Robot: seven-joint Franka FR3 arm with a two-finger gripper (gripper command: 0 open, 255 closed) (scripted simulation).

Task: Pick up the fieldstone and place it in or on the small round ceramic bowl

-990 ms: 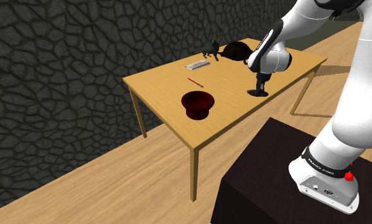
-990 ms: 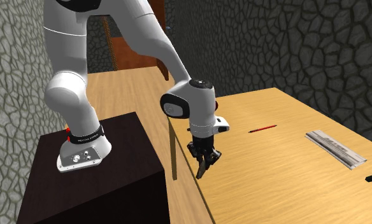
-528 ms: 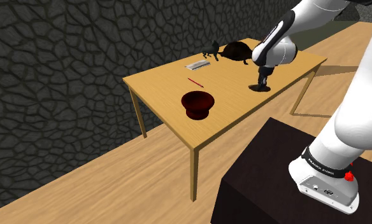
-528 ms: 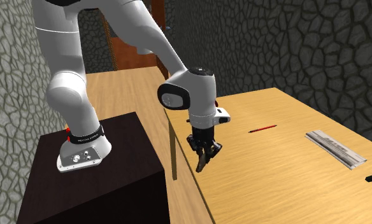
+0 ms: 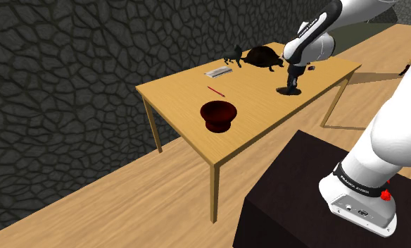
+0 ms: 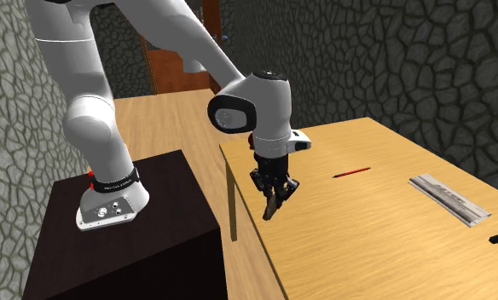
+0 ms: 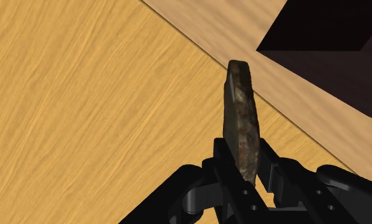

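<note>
Gripper (image 6: 272, 196) clamped on a flat brown stone (image 7: 241, 124), stone held on end over the table (image 5: 174, 93) near its edge by the stand (image 5: 288, 201), dark red bowl (image 5: 219, 115) well apart, near the table's front corner.

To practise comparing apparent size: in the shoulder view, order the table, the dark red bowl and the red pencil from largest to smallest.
1. table
2. dark red bowl
3. red pencil
The gaps are plain; no ties.
</note>
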